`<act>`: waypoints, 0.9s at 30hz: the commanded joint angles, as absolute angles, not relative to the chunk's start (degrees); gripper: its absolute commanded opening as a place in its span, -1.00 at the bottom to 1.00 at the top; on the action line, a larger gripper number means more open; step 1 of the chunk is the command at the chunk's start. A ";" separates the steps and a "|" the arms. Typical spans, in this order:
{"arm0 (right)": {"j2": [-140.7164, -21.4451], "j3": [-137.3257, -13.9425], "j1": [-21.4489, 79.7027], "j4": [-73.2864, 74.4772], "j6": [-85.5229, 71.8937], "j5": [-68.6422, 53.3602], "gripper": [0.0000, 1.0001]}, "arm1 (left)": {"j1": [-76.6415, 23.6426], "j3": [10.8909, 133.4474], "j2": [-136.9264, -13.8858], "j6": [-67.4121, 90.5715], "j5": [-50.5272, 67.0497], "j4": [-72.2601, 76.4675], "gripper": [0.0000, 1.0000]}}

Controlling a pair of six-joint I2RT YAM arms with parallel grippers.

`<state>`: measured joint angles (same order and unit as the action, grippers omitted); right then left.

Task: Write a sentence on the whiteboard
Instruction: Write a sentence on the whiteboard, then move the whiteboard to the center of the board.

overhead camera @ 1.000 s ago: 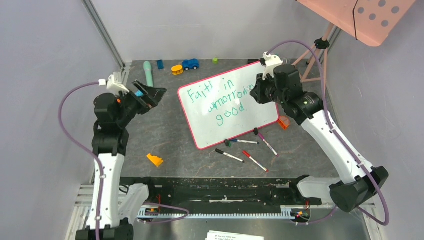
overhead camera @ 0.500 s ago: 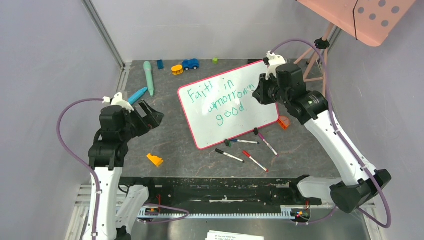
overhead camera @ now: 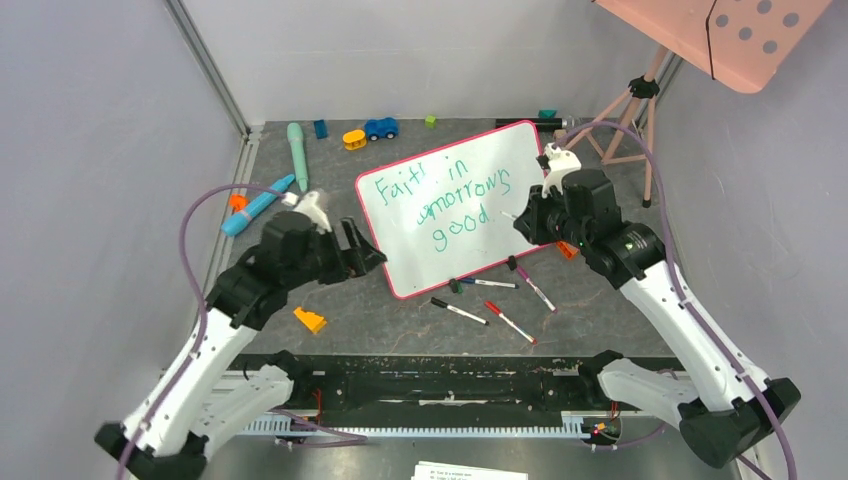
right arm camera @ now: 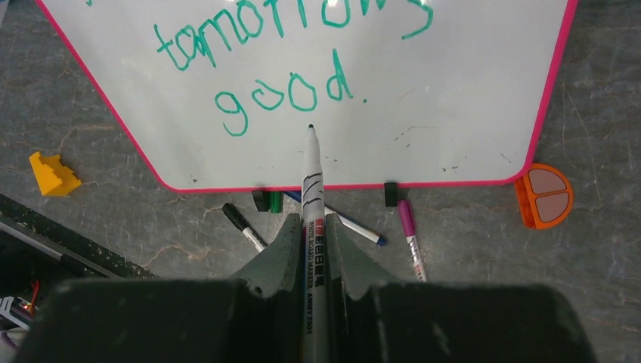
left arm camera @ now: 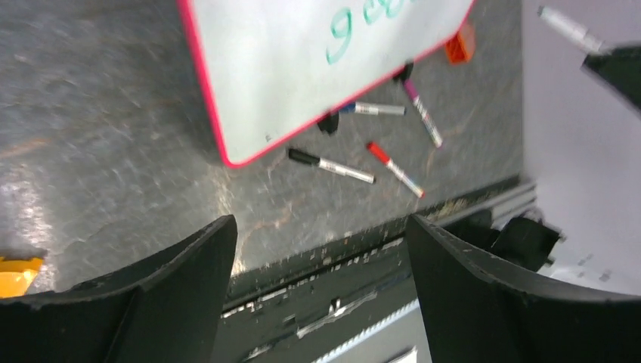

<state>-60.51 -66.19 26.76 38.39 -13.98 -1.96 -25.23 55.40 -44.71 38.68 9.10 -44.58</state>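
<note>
The whiteboard (overhead camera: 410, 265) lies tilted on the table, pink-rimmed, with the sentence (overhead camera: 432, 200) on it in green over three lines. My right gripper (overhead camera: 530, 222) hovers over the board's right side, shut on a white marker (right arm camera: 313, 181). The marker's tip points at the bare board (right arm camera: 453, 91) just below "good" (right arm camera: 339, 76); I cannot tell whether it touches. My left gripper (overhead camera: 365, 255) is open and empty beside the board's lower left rim. In the left wrist view it (left arm camera: 321, 234) looks past the board's corner (left arm camera: 272, 68).
Loose markers lie in front of the board: black (overhead camera: 458, 311), red (overhead camera: 510, 322), purple (overhead camera: 537, 290), blue (overhead camera: 490, 283). An orange block (overhead camera: 310, 320) sits near the left arm. A blue pen (overhead camera: 256, 205), toy car (overhead camera: 380, 128) and pink dotted panel (overhead camera: 740, 35) are farther off.
My left arm has swung from the back left towards the board's lower left rim, leaving the blue pen on the table. My right gripper has moved down the board's right side with the marker.
</note>
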 commanded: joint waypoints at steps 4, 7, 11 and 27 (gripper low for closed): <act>-54.77 -63.50 26.63 37.28 -16.86 1.65 -1.00 | -53.11 56.59 -54.02 52.40 -15.50 -37.83 0.61; -53.97 -64.86 26.58 40.99 -16.57 6.25 -1.00 | -61.15 54.48 -58.54 56.50 -19.13 -31.37 0.36; -53.31 -67.59 26.60 44.91 -15.44 8.23 -1.00 | -69.09 52.39 -64.33 61.04 -25.41 -23.48 0.06; -52.38 -70.05 26.60 46.17 -13.90 9.52 -1.00 | -70.98 57.89 -88.94 66.51 -39.85 -18.69 -0.09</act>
<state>-52.58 -67.61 26.76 47.33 -14.79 8.93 -70.63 53.89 -86.30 62.59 -32.16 -20.67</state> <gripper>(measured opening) 0.121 0.466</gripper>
